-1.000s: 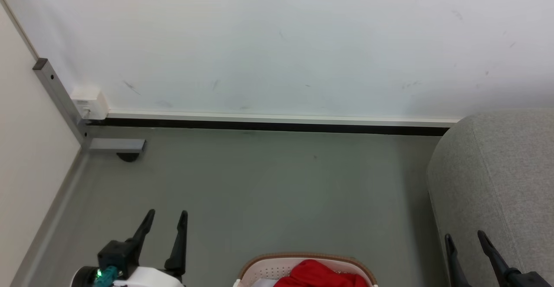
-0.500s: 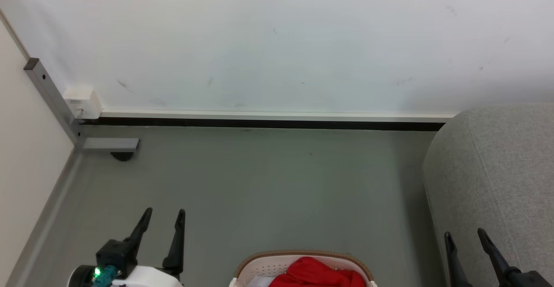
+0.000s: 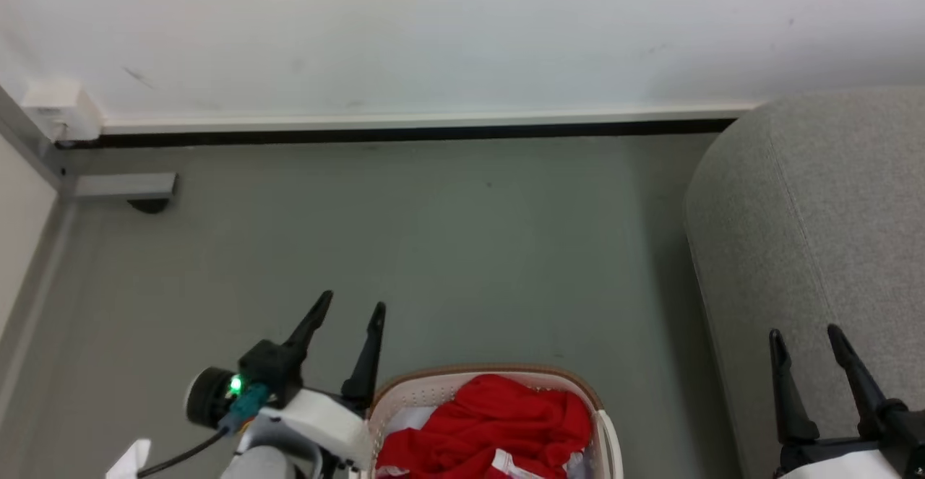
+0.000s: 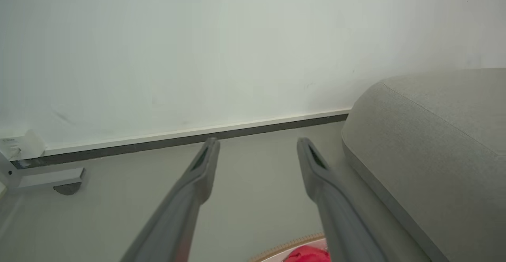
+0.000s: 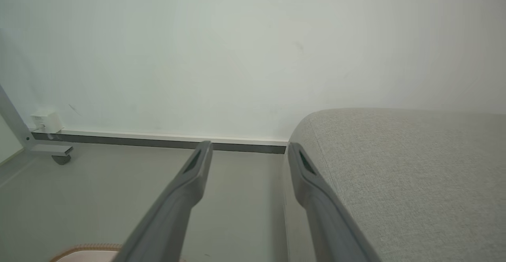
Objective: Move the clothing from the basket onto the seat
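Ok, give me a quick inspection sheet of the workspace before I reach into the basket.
Surface: grey floor, a few small marks.
Job's things: red clothing heaped in the white basket, which stands on the floor; grey sofa to its right, no clothing on the part seen.
Clutter: small white piece at the lower left edge, cannot tell what.
Grippers: left gripper open, empty, beside the basket's left rim; right gripper open, empty, before the sofa.
Cables: dark cable running from the left wrist.
Surroundings: white wall, dark baseboard, metal frame foot in the left corner.
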Motion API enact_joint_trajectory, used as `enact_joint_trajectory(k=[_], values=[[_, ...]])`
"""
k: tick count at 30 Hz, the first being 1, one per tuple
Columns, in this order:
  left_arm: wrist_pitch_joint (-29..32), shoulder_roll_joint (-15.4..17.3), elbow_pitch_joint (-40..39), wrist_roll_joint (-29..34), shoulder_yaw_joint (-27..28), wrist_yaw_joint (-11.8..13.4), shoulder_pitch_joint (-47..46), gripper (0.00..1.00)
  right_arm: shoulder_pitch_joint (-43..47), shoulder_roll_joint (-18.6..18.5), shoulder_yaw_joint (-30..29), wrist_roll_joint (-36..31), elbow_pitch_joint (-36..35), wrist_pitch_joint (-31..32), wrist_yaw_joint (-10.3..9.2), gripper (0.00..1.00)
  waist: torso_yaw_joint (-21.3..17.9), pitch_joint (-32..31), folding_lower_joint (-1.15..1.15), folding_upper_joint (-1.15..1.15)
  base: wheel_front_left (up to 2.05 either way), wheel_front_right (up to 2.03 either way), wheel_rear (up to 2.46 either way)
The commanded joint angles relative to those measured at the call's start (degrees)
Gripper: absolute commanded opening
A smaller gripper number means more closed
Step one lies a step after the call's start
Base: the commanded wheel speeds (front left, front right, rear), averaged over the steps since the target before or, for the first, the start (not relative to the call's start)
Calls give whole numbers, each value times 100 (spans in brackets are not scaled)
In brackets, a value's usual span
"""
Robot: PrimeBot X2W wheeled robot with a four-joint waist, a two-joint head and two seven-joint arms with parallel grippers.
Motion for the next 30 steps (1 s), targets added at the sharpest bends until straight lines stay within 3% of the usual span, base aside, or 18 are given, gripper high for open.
enact_joint_trajectory(k=[1,9,16,30], values=[[-4,2,92,114,-128,-10,-188,100,-105,-53,-35,63,-54,4,-12,100,-217,385,0,0,0,0,0],[19,-25,1461,415,-1315,-55,-1177,100,-518,-89,20,-20,-342,4,-12,100,-513,1333,0,0,0,0,0],[223,-28,2434,197,-2212,-36,-1958,100,-904,-182,81,-29,-722,4,-12,100,-615,2223,0,0,0,0,0],[889,-30,3064,-688,-4121,-72,-2919,100,-1335,-244,24,-74,-1420,4,-12,100,-550,3423,0,0,0,0,0]])
